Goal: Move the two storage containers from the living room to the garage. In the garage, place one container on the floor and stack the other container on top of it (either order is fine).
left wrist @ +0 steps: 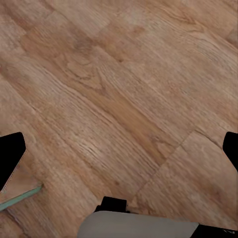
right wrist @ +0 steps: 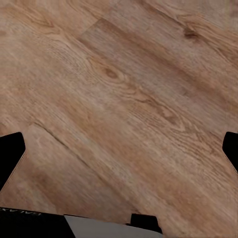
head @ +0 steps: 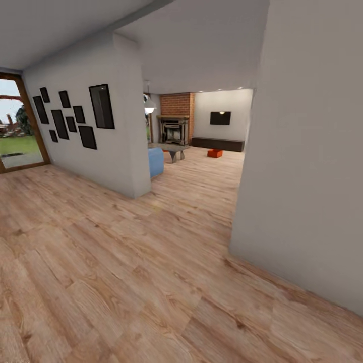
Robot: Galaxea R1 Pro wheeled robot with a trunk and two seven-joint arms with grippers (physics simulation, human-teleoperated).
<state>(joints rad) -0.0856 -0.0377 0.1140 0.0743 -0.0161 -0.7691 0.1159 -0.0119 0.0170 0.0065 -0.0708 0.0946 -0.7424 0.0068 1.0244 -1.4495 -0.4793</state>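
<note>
An orange-red rectangular storage container is sitting far ahead on the living room's plank floor; both wide-parted grippers are facing bare boards.

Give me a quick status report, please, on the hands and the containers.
Left hand open, empty. Right hand open, empty. One orange container far ahead on living-room floor. Wall corner narrows the passage.
</note>
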